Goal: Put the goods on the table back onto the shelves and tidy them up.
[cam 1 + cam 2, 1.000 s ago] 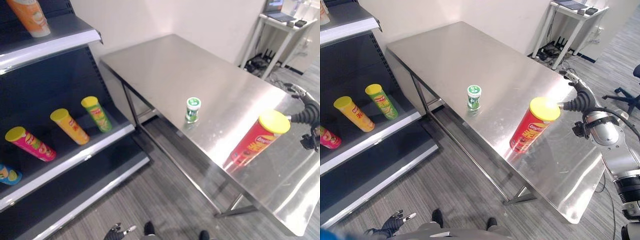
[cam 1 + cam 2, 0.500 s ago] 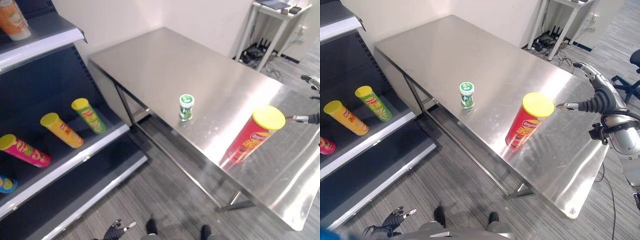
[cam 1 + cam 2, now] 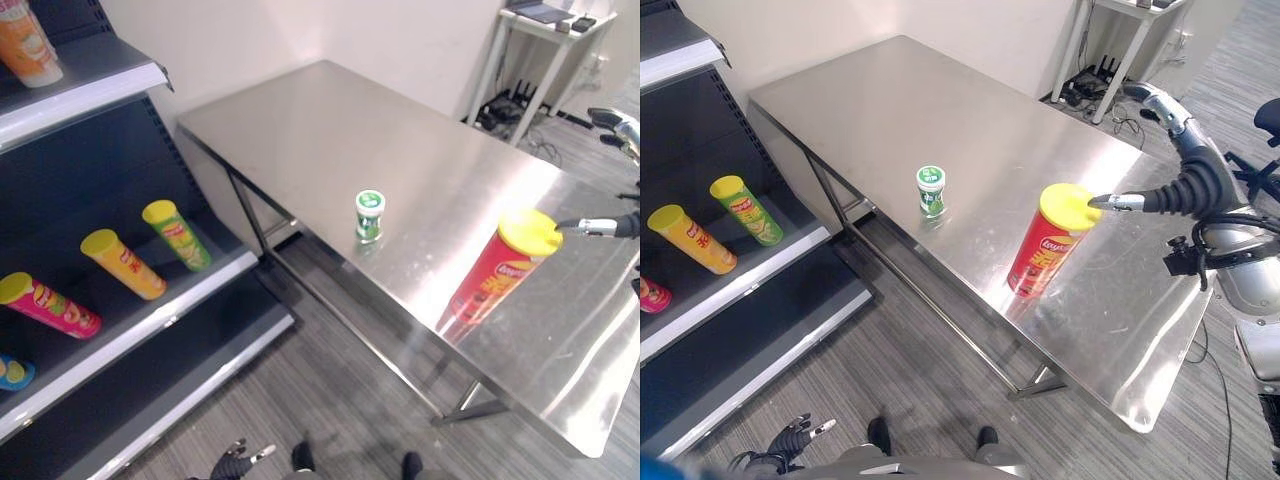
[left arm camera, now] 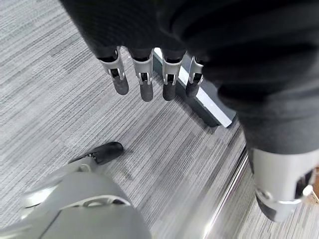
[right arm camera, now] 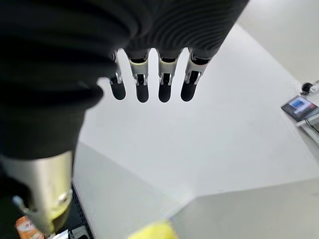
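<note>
Your released right hand (image 3: 1195, 190) neared the tall red yellow-lidded crisp can (image 3: 1048, 243); it and the small green-lidded jar (image 3: 930, 190) at frame centre remained unshelved.

the right arm reaches in from the right side, its wrist under the dark ribbed cover, and the right hand (image 3: 1188, 188) is spread wide: the thumb points one way level over the table, the silver fingers (image 5: 142, 84) stretch straight out in a row, well apart from the thumb and holding nothing. the left arm hangs low, and the left hand (image 3: 795, 436) shows near the floor with its fingers (image 4: 144, 79) straight and relaxed, side by side, empty
</note>
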Motion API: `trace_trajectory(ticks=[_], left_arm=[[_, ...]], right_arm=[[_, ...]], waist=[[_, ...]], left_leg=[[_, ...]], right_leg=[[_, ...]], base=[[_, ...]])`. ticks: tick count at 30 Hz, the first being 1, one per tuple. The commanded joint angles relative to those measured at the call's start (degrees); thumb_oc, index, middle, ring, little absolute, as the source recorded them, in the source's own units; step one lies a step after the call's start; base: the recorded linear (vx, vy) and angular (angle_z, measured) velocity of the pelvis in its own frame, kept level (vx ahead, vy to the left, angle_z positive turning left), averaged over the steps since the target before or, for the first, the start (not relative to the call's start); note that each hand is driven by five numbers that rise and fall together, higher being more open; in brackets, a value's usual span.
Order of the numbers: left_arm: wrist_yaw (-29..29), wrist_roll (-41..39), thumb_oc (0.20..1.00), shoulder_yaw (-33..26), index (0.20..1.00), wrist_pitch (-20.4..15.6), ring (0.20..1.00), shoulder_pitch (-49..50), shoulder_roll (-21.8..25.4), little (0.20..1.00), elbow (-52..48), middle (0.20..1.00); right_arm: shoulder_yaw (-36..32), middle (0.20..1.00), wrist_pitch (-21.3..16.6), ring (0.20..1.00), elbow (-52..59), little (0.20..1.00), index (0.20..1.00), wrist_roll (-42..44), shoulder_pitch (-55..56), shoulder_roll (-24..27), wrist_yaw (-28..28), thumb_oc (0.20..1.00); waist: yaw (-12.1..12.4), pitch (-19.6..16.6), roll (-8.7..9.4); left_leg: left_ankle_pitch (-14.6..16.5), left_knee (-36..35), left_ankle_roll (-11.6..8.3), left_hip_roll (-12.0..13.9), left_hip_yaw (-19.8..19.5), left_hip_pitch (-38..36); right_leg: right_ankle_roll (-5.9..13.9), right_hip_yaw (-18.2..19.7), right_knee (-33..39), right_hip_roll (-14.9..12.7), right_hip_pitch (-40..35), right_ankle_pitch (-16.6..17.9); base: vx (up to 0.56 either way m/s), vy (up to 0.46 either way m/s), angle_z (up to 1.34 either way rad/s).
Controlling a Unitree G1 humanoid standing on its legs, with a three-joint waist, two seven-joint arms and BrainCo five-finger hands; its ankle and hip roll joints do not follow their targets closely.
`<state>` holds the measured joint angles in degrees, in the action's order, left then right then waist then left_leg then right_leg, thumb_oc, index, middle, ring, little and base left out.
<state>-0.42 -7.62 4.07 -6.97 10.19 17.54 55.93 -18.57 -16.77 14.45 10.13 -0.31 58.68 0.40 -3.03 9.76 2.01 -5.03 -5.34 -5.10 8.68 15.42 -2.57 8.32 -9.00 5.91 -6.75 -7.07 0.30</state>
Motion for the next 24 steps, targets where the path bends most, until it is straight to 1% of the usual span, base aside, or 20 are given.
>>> trace_trajectory(ticks=[1, 4, 9, 10, 11, 12, 14, 16, 18, 19, 20, 24], left_arm=[[-0.26, 2.07, 1.0, 0.73, 1.0, -1.46, 1.0, -3.02, -0.09, 1.0, 1.97, 1.0], [-0.28, 2.33, 1.0, 0.76, 1.0, -1.6, 1.0, -3.15, -0.01, 1.0, 1.86, 1.0], [-0.48, 2.57, 1.0, 1.23, 1.0, -1.69, 1.0, -3.33, 0.07, 1.0, 1.48, 1.0], [-0.66, 2.47, 1.0, 1.42, 1.0, -1.8, 1.0, -3.27, 0.09, 1.0, 1.29, 1.0], [-0.66, 2.47, 1.0, 1.42, 1.0, -1.8, 1.0, -3.27, 0.09, 1.0, 1.29, 1.0], [-0.85, 2.48, 1.0, 1.59, 1.0, -1.89, 1.0, -3.27, 0.11, 1.0, 1.21, 1.0], [-1.11, 2.57, 1.0, 1.75, 1.0, -1.96, 1.0, -3.26, 0.12, 1.0, 1.36, 1.0], [-1.22, 2.68, 1.0, 1.73, 1.0, -1.97, 1.0, -3.26, 0.11, 1.0, 1.44, 1.0], [-1.64, 2.83, 1.0, 1.84, 1.0, -2.06, 1.0, -3.34, -0.01, 1.0, 1.63, 1.0], [-1.64, 2.83, 1.0, 1.82, 1.0, -2.07, 1.0, -3.33, -0.03, 1.0, 1.64, 1.0], [-1.94, 3.18, 1.0, 2.03, 1.0, -2.15, 1.0, -3.47, -0.14, 1.0, 1.79, 1.0], [-2.23, 3.73, 1.0, 2.27, 1.0, -2.33, 1.0, -3.87, -0.31, 1.0, 2.19, 1.0]], right_arm=[[-4.77, 1.0, -1.96, 1.0, 1.57, 1.0, 1.0, 1.81, -1.31, 1.23, -1.94, 1.0], [-5.63, 1.0, -1.82, 1.0, 1.44, 1.0, 1.0, 0.84, -0.96, 1.07, -2.57, 1.0], [-5.84, 1.0, -2.0, 1.0, 2.28, 1.0, 1.0, 1.97, -1.19, 0.4, -2.09, 1.0], [-4.86, 1.0, -2.28, 1.0, 3.18, 1.0, 1.0, 3.66, -1.98, 0.49, -0.83, 1.0], [-4.86, 1.0, -2.28, 1.0, 3.18, 1.0, 1.0, 3.66, -1.98, 0.49, -0.83, 1.0], [-3.56, 1.0, -2.58, 1.0, 4.26, 1.0, 1.0, 6.05, -2.72, 0.88, 1.09, 1.0], [-2.3, 1.0, -2.64, 1.0, 5.25, 1.0, 1.0, 8.36, -2.94, 1.64, 3.13, 1.0], [-1.74, 1.0, -2.5, 1.0, 5.53, 1.0, 1.0, 9.13, -2.9, 2.3, 4.18, 1.0], [-0.1, 1.0, -2.18, 1.0, 6.52, 1.0, 1.0, 11.14, -2.3, 4.03, 6.86, 1.0], [-0.06, 1.0, -2.2, 1.0, 6.47, 1.0, 1.0, 11.2, -2.36, 4.06, 6.91, 1.0], [1.3, 1.0, -1.94, 1.0, 7.26, 1.0, 1.0, 12.74, -1.98, 5.18, 8.92, 1.0], [2.88, 1.0, -1.57, 1.0, 8.55, 1.0, 1.0, 14.88, -1.09, 6.77, 11.63, 1.0]], waist=[[1.06, -1.79, -0.74], [0.82, -1.85, -0.84], [0.63, -1.99, -0.98], [0.68, -2.02, -0.97], [0.68, -2.02, -0.97], [0.76, -2.05, -0.88], [0.83, -2.11, -0.73], [0.79, -2.15, -0.67], [0.82, -2.21, -0.45], [0.8, -2.21, -0.47], [0.76, -2.24, -0.43], [0.57, -2.33, -0.31]], left_leg=[[3.04, 0.36, -4.72, 5.6, -5.78, -1.51], [3.04, 0.34, -4.68, 5.49, -5.62, -1.47], [3.04, 0.34, -4.75, 5.43, -5.47, -1.37], [3.1, 0.34, -4.71, 5.42, -5.47, -1.45], [3.1, 0.34, -4.71, 5.42, -5.47, -1.45], [3.13, 0.34, -4.72, 5.48, -5.39, -1.55], [3.08, 0.34, -4.76, 5.52, -5.3, -1.64], [3.06, 0.34, -4.78, 5.55, -5.25, -1.66], [3.03, 0.34, -4.82, 5.6, -5.08, -1.82], [3.03, 0.34, -4.82, 5.6, -5.08, -1.83], [3.02, 0.34, -4.88, 5.62, -4.98, -1.9], [3.02, 0.34, -5.0, 5.7, -4.87, -1.89]], right_leg=[[3.52, -6.17, -0.91, -3.67, -0.47, -2.46], [3.59, -5.98, -0.91, -3.77, -0.29, -2.31], [3.63, -5.97, -0.91, -3.85, -0.25, -2.38], [3.67, -5.88, -0.91, -3.86, -0.17, -2.27], [3.67, -5.88, -0.91, -3.86, -0.17, -2.27], [3.69, -5.76, -0.91, -3.86, -0.13, -2.23], [3.67, -5.65, -0.91, -3.87, -0.23, -2.24], [3.68, -5.68, -0.91, -3.87, -0.25, -2.24], [3.65, -5.79, -0.91, -3.94, -0.35, -2.13], [3.65, -5.78, -0.91, -3.94, -0.35, -2.13], [3.67, -5.82, -0.91, -3.95, -0.37, -2.08], [3.75, -5.81, -0.91, -3.97, -0.24, -1.97]], base=[[-0.01, 0.014, -0.04], [0.0, 0.005, -0.04], [0.0, 0.0, 0.0], [0.0, 0.0, 0.0], [0.0, 0.0, 0.0], [0.0, 0.0, 0.0], [0.0, 0.0, 0.0], [0.0, 0.0, 0.0], [0.0, 0.0, 0.0], [0.0, -0.005, -0.07], [0.0, -0.004, -0.08], [0.0, -0.004, -0.04]])
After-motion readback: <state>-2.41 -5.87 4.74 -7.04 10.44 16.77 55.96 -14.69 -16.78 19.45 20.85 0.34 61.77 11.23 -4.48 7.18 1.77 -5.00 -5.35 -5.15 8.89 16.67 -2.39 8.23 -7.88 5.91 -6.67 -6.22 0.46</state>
